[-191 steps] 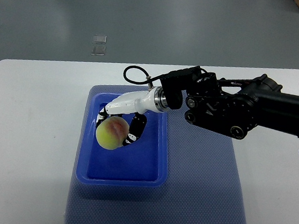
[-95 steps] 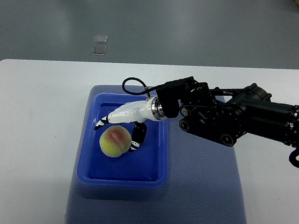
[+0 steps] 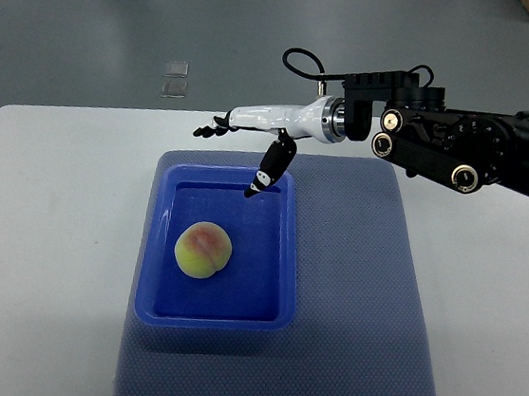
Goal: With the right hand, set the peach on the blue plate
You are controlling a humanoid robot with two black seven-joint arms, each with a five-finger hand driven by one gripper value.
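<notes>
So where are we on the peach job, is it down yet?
Done: the peach lies inside the blue plate, nothing touching it. In hand: nothing; the right hand is open, raised over the plate's far rim. Left: only pulling the arm clear, by the look of it.

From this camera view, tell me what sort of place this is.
Probably a robotics lab or test room: a plain white table on a bare grey floor, with a blue mat laid out as a work area.

The peach (image 3: 203, 250) is yellow-green with a red blush — its plate (image 3: 282, 257) solid blue. The mat (image 3: 357, 304) is dotted grey-blue, the table (image 3: 47, 259) white.
</notes>
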